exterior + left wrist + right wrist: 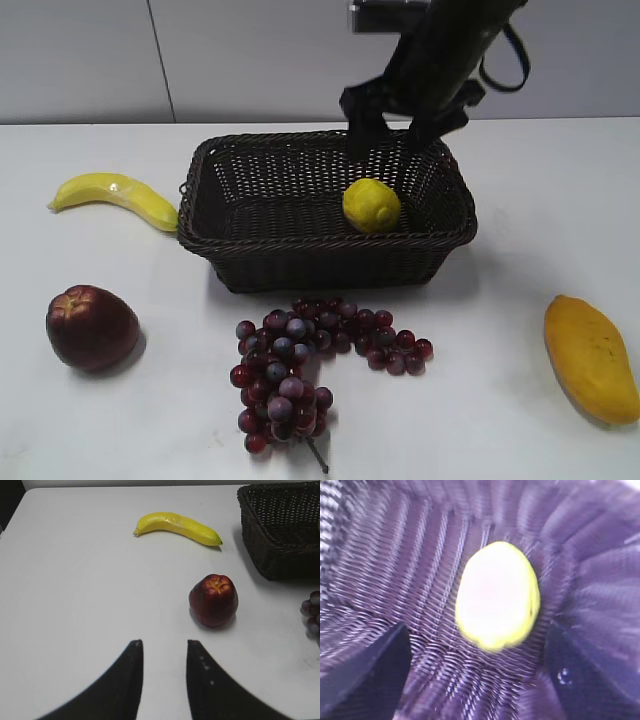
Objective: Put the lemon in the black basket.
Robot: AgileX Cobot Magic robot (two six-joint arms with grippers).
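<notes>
The lemon (371,205) lies inside the black basket (230,200), at its right side near the front wall. In the right wrist view the lemon (497,596) rests on the woven floor (410,580), free of the fingers. My right gripper (392,140) hangs open above the basket's back right part, just over the lemon; its fingers (477,645) are spread wide and empty. My left gripper (164,647) is open and empty over bare table, left of the basket's corner (280,525).
A banana (115,195) lies left of the basket. A red apple (92,326) sits front left. A bunch of purple grapes (310,360) lies in front of the basket. A mango (590,358) lies front right.
</notes>
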